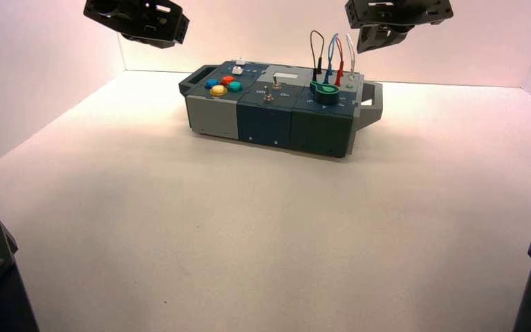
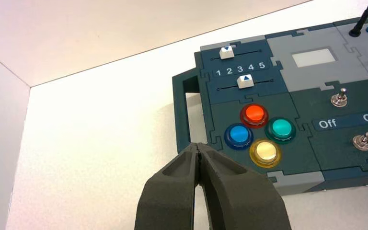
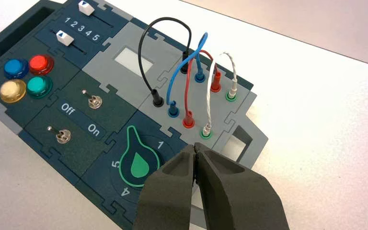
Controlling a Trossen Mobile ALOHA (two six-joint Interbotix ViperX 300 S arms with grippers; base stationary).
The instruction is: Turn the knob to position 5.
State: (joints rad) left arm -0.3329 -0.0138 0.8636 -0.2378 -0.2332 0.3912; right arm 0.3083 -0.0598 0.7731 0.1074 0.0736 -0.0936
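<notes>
near the box's point(image 3: 93, 72) front right corner, the green knob point(image 3: 140, 166) points between 1 and 5, so i judge the turn undone. my right gripper point(image 3: 195, 147) hangs over the right end, tips pressed together; left gripper point(image 2: 198, 146), also closed, idles above the left end.

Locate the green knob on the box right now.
Knob: near-right section of the box in the high view, in front of the wire sockets; the right wrist view shows its pointer between 5 and 1, beside the On label.
</notes>
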